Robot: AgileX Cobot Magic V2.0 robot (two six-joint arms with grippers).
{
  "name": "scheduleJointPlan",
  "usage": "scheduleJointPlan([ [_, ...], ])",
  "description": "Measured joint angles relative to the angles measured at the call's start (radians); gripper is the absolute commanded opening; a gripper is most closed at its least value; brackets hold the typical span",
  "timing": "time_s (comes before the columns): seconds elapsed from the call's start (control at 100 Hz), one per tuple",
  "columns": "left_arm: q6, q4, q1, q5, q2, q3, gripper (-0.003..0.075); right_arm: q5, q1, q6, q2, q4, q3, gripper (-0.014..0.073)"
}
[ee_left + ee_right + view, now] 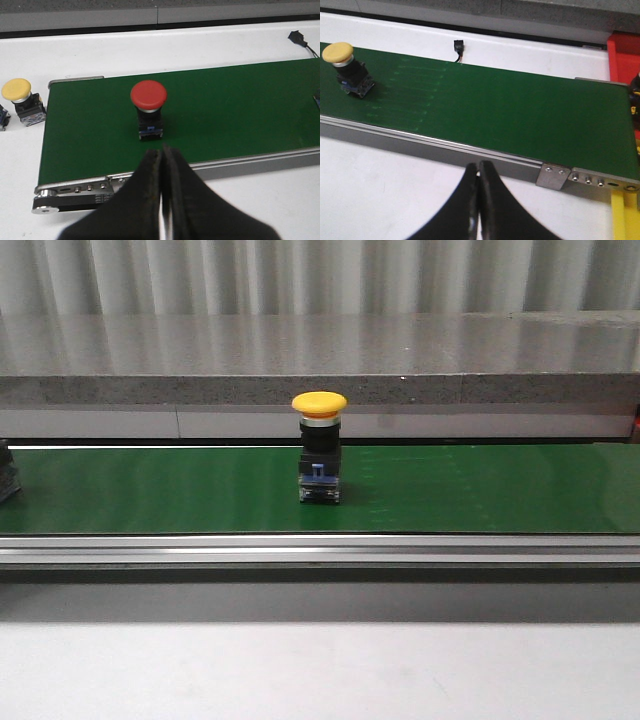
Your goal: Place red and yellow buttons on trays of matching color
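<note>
A: What stood on the belt [150, 490]?

B: A yellow button [319, 448] sat upright near the middle of the matte green conveyor belt in the front view. It had a smooth domed mushroom cap, a silver collar, and a black boxy body with a blue tab at the base. Its long axis ran vertical, cap upward.

A: And the red one?

B: The red button [148, 107] stood upright on the same green surface, seen from the left wrist camera, just beyond the left pincer [162, 155]. It had the same mushroom shape. A second yellow button [22, 100] rested off the belt end on the white desk [250, 210].

A: How were the pincers?

B: Both were pressed together and held nothing. The right pincer [479, 170] hovered over the white desk beside the belt's brushed metal rail [445, 147]. A red tray [624, 55] edge and a yellow tray [620, 220] edge showed past the belt's end.
</note>
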Motion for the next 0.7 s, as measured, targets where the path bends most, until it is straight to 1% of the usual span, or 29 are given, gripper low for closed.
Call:
scheduleJointPlan([
  [0.08, 0.000, 0.000, 0.000, 0.007, -0.032, 0.011, -0.0020, 0.000, 0.032, 0.000, 0.050, -0.002, -0.025, -0.0058],
  [0.19, 0.000, 0.000, 0.000, 0.007, -0.050, 0.015, -0.0020, -0.008, 0.113, 0.000, 0.144, -0.016, -0.088, -0.0050],
  [0.26, 0.000, 0.000, 0.000, 0.007, -0.050, 0.015, -0.0020, -0.008, 0.170, 0.002, 0.218, -0.026, -0.139, -0.0013],
  [0.33, 0.000, 0.000, 0.000, 0.009, -0.050, 0.015, -0.0020, -0.004, 0.215, 0.002, 0.303, -0.029, -0.198, 0.0075],
  [0.38, 0.000, 0.000, 0.000, 0.013, -0.050, 0.015, -0.0020, 0.009, 0.235, 0.002, 0.364, -0.029, -0.243, 0.0193],
  [0.4, 0.000, 0.000, 0.000, 0.013, -0.050, 0.015, -0.0020, 0.011, 0.239, 0.002, 0.392, -0.027, -0.263, 0.0227],
  [0.45, 0.000, -0.001, 0.000, 0.015, -0.050, 0.015, -0.0020, 0.028, 0.250, 0.002, 0.455, -0.017, -0.310, 0.0365],
  [0.47, 0.000, -0.001, 0.000, 0.015, -0.050, 0.015, -0.0020, 0.032, 0.253, 0.002, 0.482, -0.011, -0.331, 0.0398],
  [0.48, 0.000, -0.001, 0.000, 0.015, -0.050, 0.015, -0.0020, 0.036, 0.253, 0.002, 0.491, -0.009, -0.337, 0.0429],
  [0.52, 0.000, -0.002, 0.000, 0.015, -0.050, 0.015, -0.0020, 0.049, 0.255, 0.002, 0.546, 0.006, -0.377, 0.0511],
  [0.55, 0.000, -0.002, 0.000, 0.017, -0.050, 0.015, -0.0020, 0.059, 0.257, 0.002, 0.583, 0.016, -0.403, 0.0555],
  [0.59, 0.000, -0.002, 0.000, 0.018, -0.050, 0.015, -0.0020, 0.073, 0.257, 0.000, 0.634, 0.029, -0.442, 0.0599],
  [0.62, 0.000, -0.002, 0.000, 0.019, -0.050, 0.015, -0.0020, 0.089, 0.257, 0.000, 0.667, 0.039, -0.466, 0.0612],
  [0.7, 0.000, -0.002, 0.000, 0.019, -0.050, 0.015, -0.0020, 0.127, 0.259, 0.000, 0.756, 0.067, -0.539, 0.0614],
])
